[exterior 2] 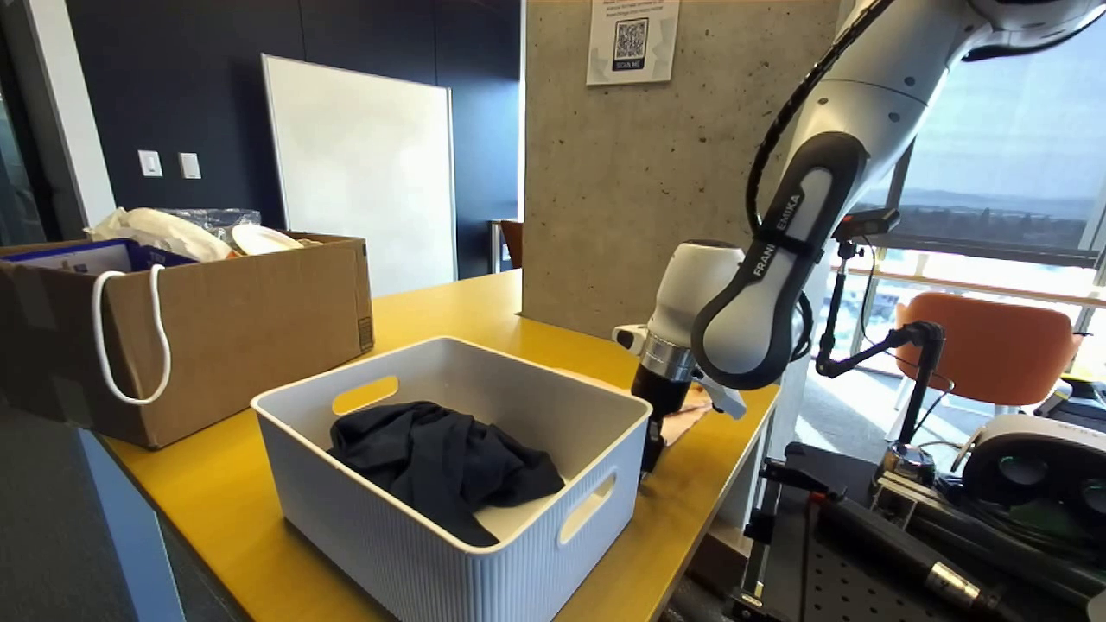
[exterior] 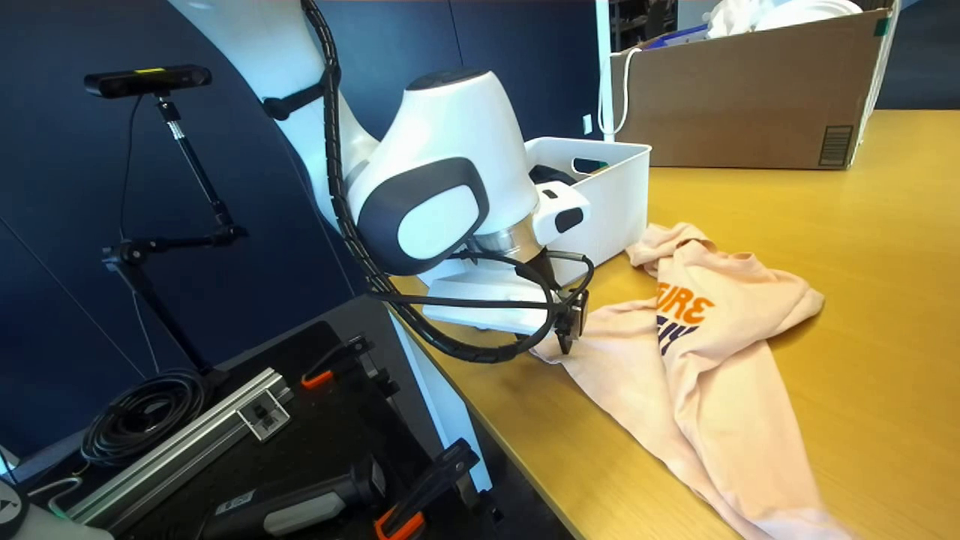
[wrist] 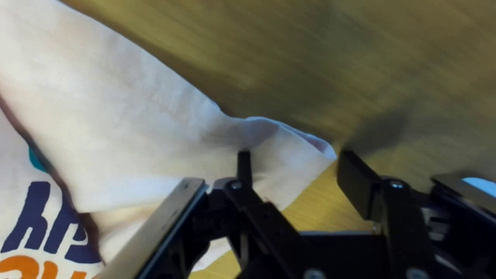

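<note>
In the wrist view alone, a curled edge on the peach shirt [wrist: 135, 135] near the parted pincer [wrist: 296, 164].

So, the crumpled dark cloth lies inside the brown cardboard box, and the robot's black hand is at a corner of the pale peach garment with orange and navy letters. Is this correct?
Not fully: the dark cloth is inside the white plastic bin, not the brown cardboard box, as an exterior view shows. The hand is at a corner of the peach garment.
</note>
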You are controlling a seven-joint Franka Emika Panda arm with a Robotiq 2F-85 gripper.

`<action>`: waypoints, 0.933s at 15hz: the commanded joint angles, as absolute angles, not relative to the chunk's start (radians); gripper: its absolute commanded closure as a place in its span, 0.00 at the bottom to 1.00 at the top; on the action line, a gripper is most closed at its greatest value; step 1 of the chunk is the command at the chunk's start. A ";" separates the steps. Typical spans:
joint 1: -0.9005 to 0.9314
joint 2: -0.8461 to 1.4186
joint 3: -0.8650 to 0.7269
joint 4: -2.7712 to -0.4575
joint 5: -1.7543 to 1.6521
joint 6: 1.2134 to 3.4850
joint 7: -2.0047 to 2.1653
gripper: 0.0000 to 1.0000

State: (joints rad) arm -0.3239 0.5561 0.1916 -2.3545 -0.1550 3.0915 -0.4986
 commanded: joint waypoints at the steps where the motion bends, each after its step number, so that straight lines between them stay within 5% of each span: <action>1: -0.362 0.562 0.211 -2.363 -0.191 3.133 -0.504 0.71; 5: -0.355 0.539 0.187 -2.391 -0.202 3.153 -0.491 1.00; 14: -0.368 0.472 0.067 -2.444 -0.215 3.234 -0.443 0.99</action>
